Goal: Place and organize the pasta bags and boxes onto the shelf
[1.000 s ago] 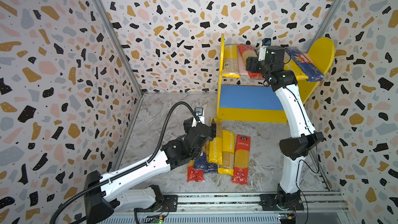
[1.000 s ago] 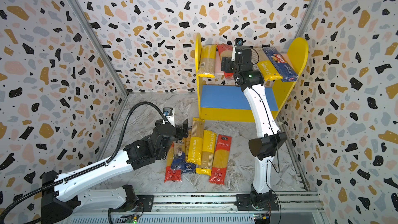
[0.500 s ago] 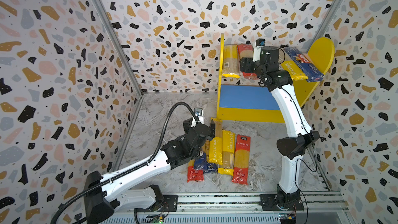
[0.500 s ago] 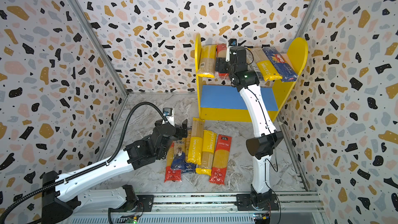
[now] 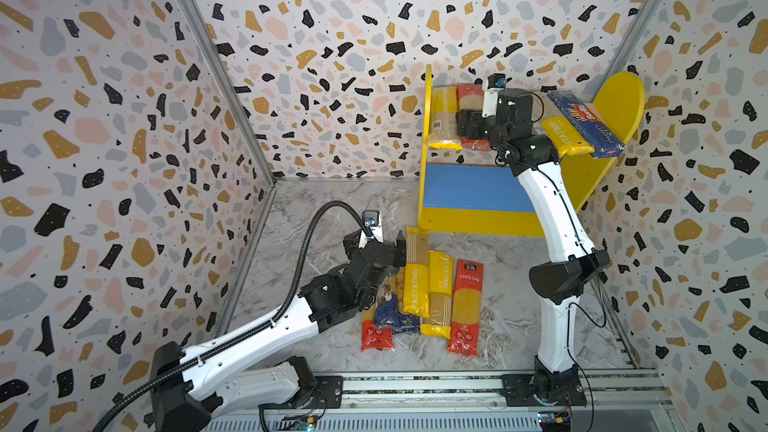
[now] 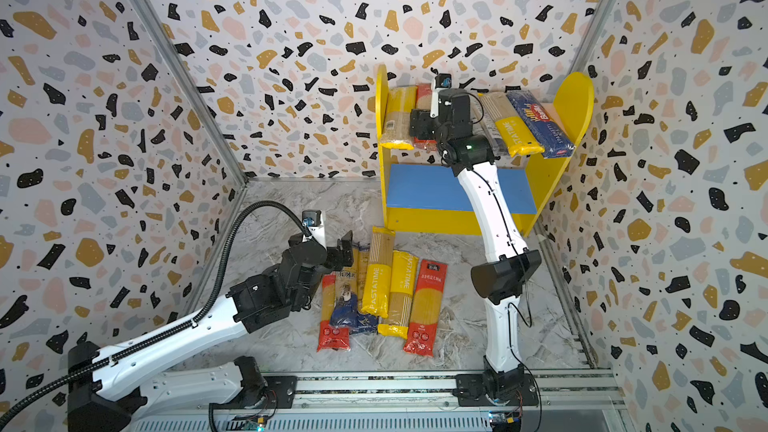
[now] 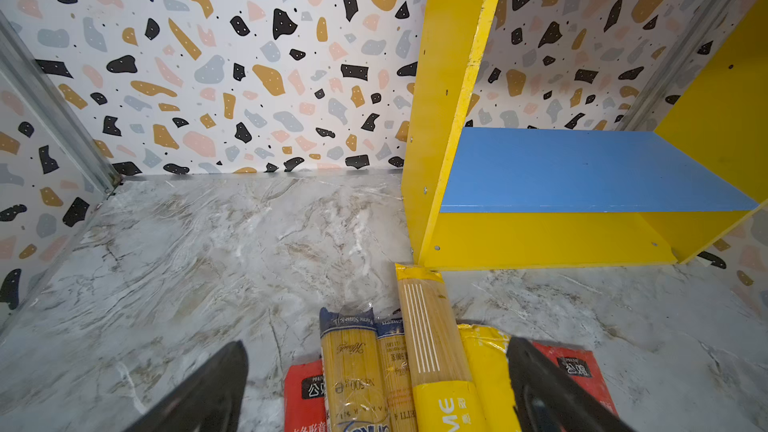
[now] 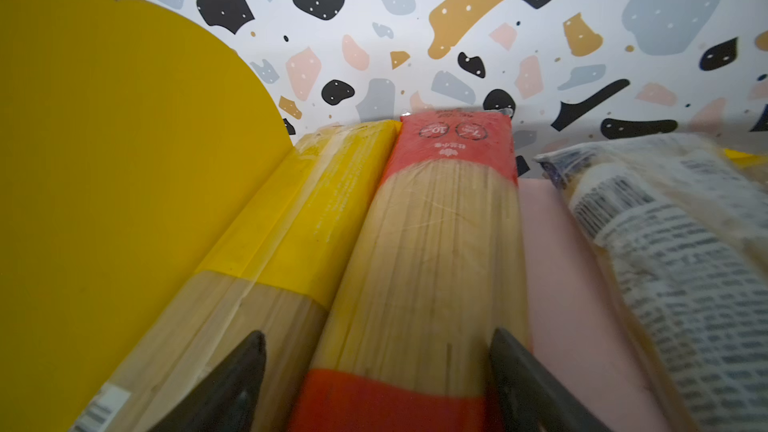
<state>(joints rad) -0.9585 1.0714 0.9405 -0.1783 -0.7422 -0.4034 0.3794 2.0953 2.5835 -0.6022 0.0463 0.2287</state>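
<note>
Nearest, in front of the shelf [image 5: 478, 222]: left arm [image 5: 257, 334] shifted slightly to the left since a second ago, left jaws spread wide above the packs on the worktop [image 5: 332, 209], gripping nothing. Farther back, at the shelf's pink upper board [image 8: 552, 263]: right arm [image 5: 552, 209] swung since a second ago from the board's middle toward the side panel nearer the left arm. Right jaws wide apart, one finger on either side of the shelved red pack [image 8: 436, 263]; pressing on it or not, impossible to tell; pack flat on the board.

Before the shelf's base, side by side lengthwise: half-covered red pack [image 5: 376, 336], dark blue pack [image 5: 390, 313] partly over it, long yellow PASTATIME pack [image 5: 417, 280] with its far end at the base's corner, second yellow pack [image 5: 439, 284], uncovered red pack [image 5: 465, 309]. Above the base, blue lower board [image 5: 469, 189]. On the upper board, from the panel nearer the left arm: clear yellow-ended pack [image 5: 444, 118], shelved red pack, strip of bare pink, clear printed pack [image 8: 665, 251], shelved PASTATIME pack [image 5: 567, 141], Barilla pack [image 5: 586, 122] against the round-topped far panel [image 5: 619, 105]. Middle of that row hidden in both top views by the right arm's wrist.

Packs in glossy, crinkled film, straight pale strands showing through. Shelf of flat painted boards. Worktop marbled grey; walls [image 5: 332, 56] in terrazzo print.
</note>
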